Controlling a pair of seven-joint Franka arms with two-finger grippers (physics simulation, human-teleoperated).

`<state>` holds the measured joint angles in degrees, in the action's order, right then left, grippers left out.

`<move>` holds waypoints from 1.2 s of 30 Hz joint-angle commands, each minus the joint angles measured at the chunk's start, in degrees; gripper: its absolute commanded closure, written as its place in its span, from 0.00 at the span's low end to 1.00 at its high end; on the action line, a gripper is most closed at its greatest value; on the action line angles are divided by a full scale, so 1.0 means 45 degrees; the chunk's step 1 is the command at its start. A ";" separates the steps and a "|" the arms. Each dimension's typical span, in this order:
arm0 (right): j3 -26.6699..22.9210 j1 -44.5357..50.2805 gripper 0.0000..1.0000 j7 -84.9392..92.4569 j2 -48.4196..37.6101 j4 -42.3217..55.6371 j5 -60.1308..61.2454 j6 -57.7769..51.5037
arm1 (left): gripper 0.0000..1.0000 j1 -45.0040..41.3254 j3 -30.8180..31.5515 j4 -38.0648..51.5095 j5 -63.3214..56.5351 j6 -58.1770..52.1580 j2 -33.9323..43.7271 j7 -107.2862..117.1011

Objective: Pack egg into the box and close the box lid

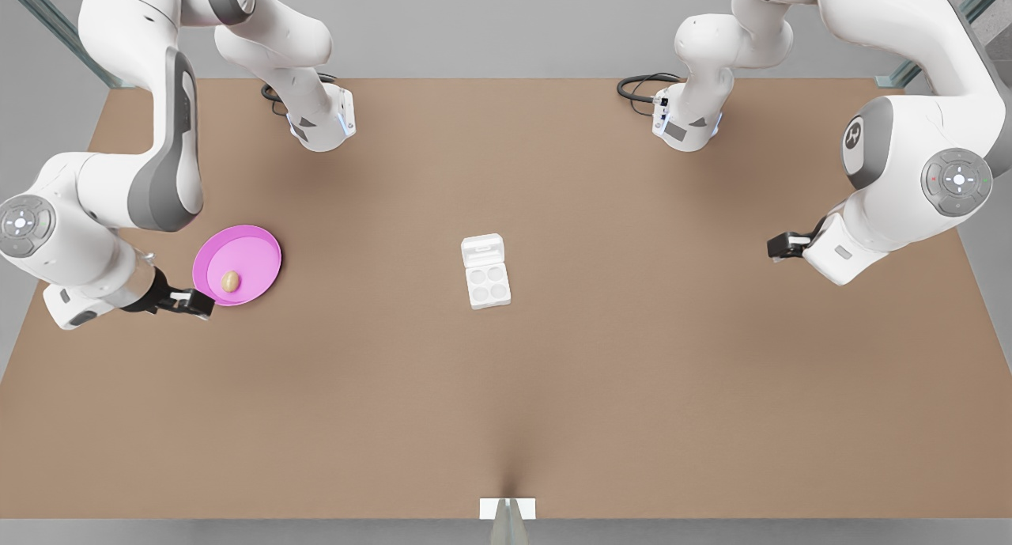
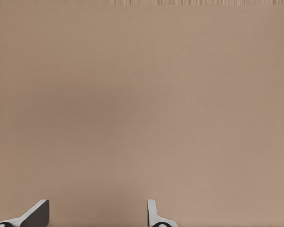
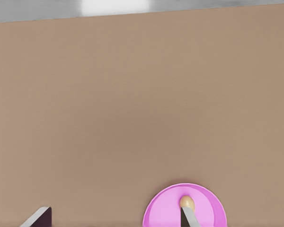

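The tan egg (image 1: 230, 281) (image 3: 187, 202) lies on a round pink plate (image 1: 254, 248) (image 3: 209, 211) toward the front view's left. My right gripper (image 1: 194, 301) (image 3: 113, 220) hovers open at the plate's near-left rim, and one fingertip (image 3: 188, 218) overlaps the egg in the right wrist view. At the table's middle rests the white box (image 1: 488, 285), its four cups bare. The box lid (image 1: 483, 249) is folded back flat behind them. Far on the front view's right, my left gripper (image 1: 784, 247) (image 2: 94, 215) waits open over bare table.
Both arm bases (image 1: 320, 122) (image 1: 686, 122) stand at the table's far edge. A small white marker (image 1: 507, 508) sits at the near edge. Wide brown tabletop (image 1: 632, 371) separates the plate, the box and the left gripper.
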<state>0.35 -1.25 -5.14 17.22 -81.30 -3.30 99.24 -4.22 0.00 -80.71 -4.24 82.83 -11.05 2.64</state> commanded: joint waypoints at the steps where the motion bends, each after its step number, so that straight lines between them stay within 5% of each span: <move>1: 0.0000 -0.0016 0.00 0.0459 0.0040 -0.0038 0.0012 0.0057 | 0.00 0.0000 0.0000 0.0006 0.0006 0.0090 0.0013 -0.0040; 3: -0.0058 -0.0446 0.00 0.0616 0.0177 -0.1170 -0.0047 0.0291 | 0.00 0.0000 0.0000 0.0006 0.0005 0.0090 0.0013 -0.0040; 7: -0.0078 -0.1149 0.00 0.0616 -0.1132 -0.7009 -0.0066 0.5192 | 0.00 0.0000 0.0000 0.0006 -0.0014 0.0090 -0.0006 -0.0040; 11: -0.0078 -0.1813 0.00 0.0655 -0.1425 -0.9433 -0.0086 0.7049 | 0.00 0.0000 -0.0020 0.0006 -0.0014 0.0090 0.0013 -0.0040; 36: -0.0097 -0.3649 0.00 0.5283 0.0840 -1.0566 -0.0652 0.9100 | 0.00 0.0000 -0.0020 -0.0014 -0.0014 0.0071 0.0013 -0.0060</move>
<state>-0.09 -17.60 8.39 20.65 -128.93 -5.73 137.83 -4.22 -0.09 -80.77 -4.30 83.07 -11.04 2.44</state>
